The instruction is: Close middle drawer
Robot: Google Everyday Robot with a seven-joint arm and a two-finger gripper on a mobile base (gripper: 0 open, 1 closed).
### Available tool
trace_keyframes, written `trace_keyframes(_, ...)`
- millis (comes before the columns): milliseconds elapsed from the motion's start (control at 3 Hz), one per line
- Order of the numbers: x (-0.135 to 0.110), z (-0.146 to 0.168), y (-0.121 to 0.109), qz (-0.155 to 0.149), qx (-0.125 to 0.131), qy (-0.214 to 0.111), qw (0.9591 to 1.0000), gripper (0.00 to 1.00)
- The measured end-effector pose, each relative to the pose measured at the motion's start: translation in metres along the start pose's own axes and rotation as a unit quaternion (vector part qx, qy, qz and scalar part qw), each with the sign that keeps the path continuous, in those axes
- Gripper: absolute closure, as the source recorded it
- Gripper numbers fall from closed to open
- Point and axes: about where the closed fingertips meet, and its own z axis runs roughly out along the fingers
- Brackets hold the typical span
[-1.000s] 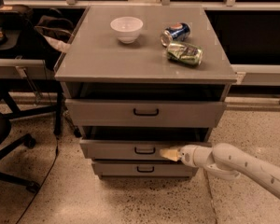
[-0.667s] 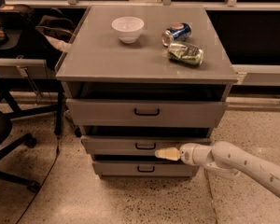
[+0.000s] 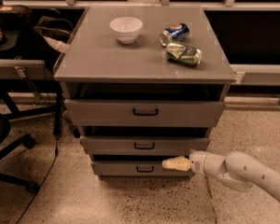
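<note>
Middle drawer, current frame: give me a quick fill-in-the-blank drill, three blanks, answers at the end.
1. The middle drawer stands slightly ___, with a dark gap above its front.
2. The gripper is just below that front, near its ___ end.
3. Beside the bowl on the cabinet top lie ___ cans.
Answers: open; right; two.

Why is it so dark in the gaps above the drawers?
Camera view: light seems to come from above, so the cabinet top shines softly, and it shades the gap above the top drawer; the middle drawer has a black strip above it too. The gripper, just below that drawer's right part, looks pale.
</note>
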Motion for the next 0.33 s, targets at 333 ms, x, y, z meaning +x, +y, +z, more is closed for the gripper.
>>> trace_keyframes(333, 0.0052, -0.0074, -0.0026, 0.004, 0.004, -0.002, 1.0, 0.0)
